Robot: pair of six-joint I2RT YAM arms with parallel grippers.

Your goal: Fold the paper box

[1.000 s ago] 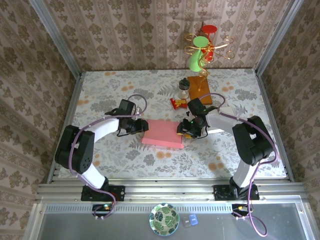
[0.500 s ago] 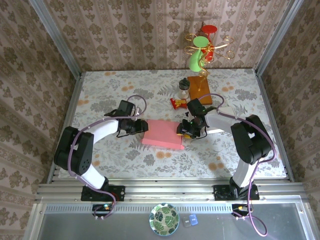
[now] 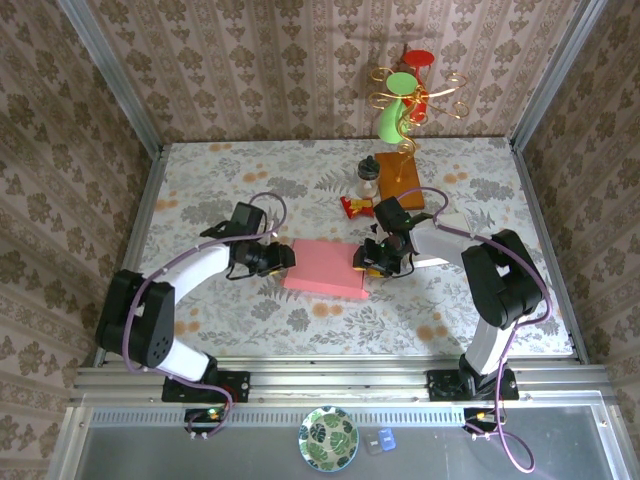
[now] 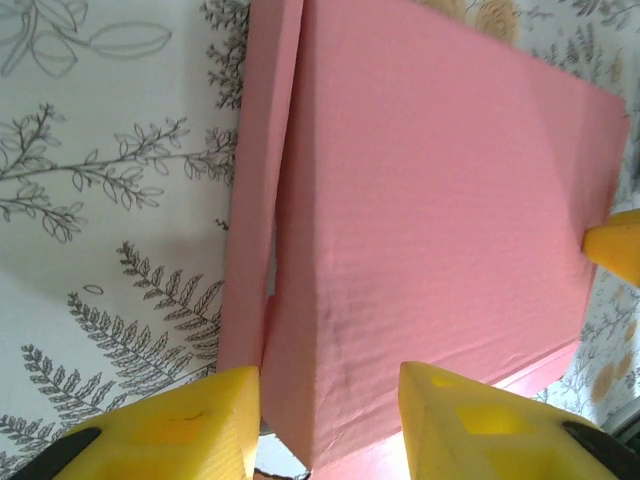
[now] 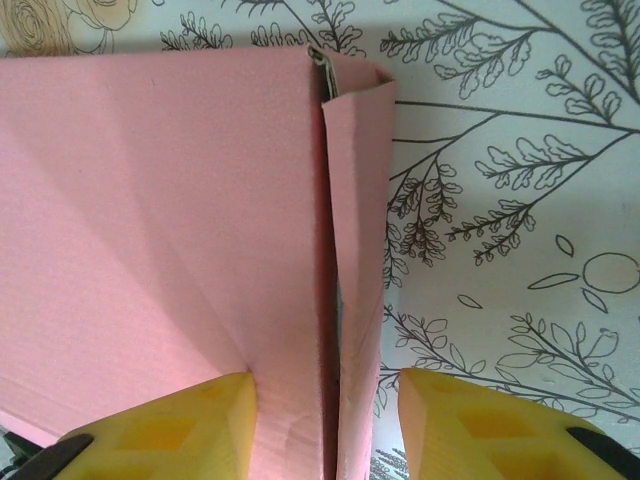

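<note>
The paper box (image 3: 325, 267) lies pink side up in the middle of the table, folded into a flat slab. My left gripper (image 3: 284, 257) is at its left end. In the left wrist view, this gripper (image 4: 328, 375) is open and straddles the box's (image 4: 430, 200) near corner. One finger (image 4: 200, 425) is against the narrow side flap and the other is over the top face. My right gripper (image 3: 366, 259) is at the box's right end. In the right wrist view, it (image 5: 325, 378) is open astride the side flap (image 5: 360, 250), with a gap to the outer finger (image 5: 480, 425).
Behind the box are a red packet (image 3: 354, 206), a small bottle (image 3: 369, 178) and an orange wooden block (image 3: 400, 178). A wire stand with a green cup (image 3: 392, 118) stands at the back. A white card (image 3: 440, 250) lies under my right arm. Walls close in on three sides.
My left arm's elbow has swung outward to the left while its gripper stays at the box's left end. The box and the right gripper have barely moved.
</note>
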